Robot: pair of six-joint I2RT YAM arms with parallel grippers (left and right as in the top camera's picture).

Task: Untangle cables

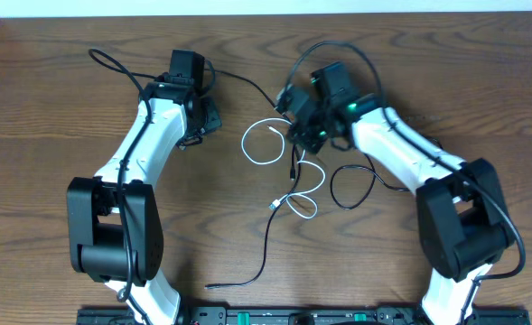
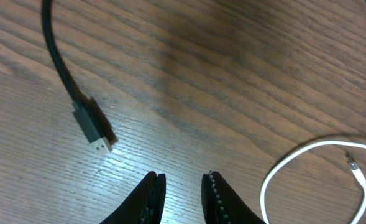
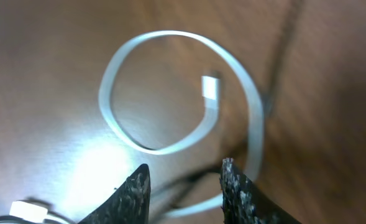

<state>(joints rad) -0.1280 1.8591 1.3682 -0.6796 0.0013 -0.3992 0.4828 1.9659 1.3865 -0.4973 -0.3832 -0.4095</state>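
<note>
Cables [image 1: 292,176] in a tangle under right pincer [image 3: 184,169].

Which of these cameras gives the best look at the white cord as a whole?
The overhead view. It alone shows the white cable at full length, with all its loops. The left wrist view catches only one curve and a plug tip. The right wrist view shows one coil, close but blurred.

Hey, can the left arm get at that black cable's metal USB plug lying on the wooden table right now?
Probably yes. The left gripper hangs open and empty, with nothing lying between it and the black cable's USB plug.
</note>
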